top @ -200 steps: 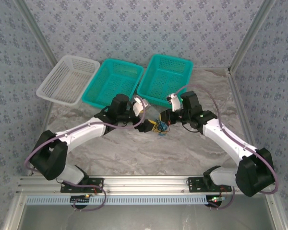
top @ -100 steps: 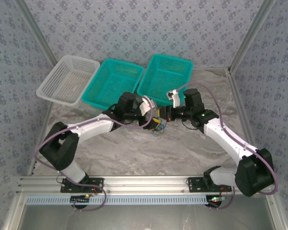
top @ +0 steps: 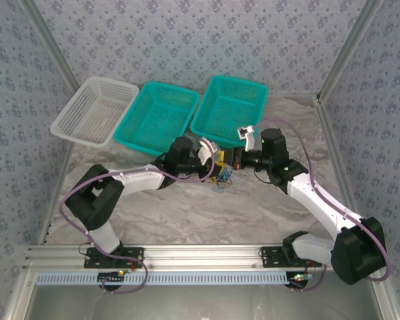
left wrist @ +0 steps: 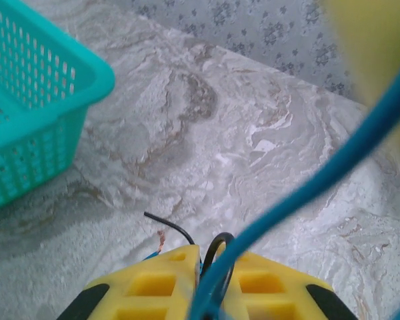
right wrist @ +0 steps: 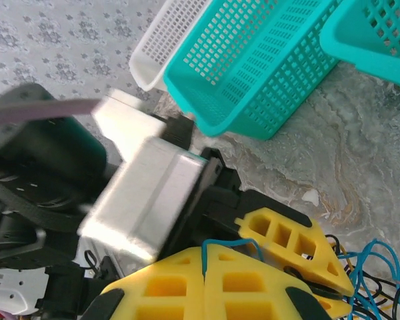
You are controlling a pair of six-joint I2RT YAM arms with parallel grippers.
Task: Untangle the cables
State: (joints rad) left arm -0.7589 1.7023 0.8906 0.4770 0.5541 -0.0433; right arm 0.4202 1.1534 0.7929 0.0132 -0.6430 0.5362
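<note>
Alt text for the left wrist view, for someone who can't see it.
Left pincer closed on a blue cable that rises past the lens; a black wire curls beside it. Marbled table below, teal basket at left.

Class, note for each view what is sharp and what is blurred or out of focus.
Top external: evenly lit, sharp throughout. Left wrist: the blue cable by the lens is a soft streak, the table crisp. Right wrist: the left arm's wrist is smeared, the teal basket sharp.

Grey floral wallpaper (top: 187,40), marbled tabletop (top: 207,213), aluminium rail (top: 200,254)
</note>
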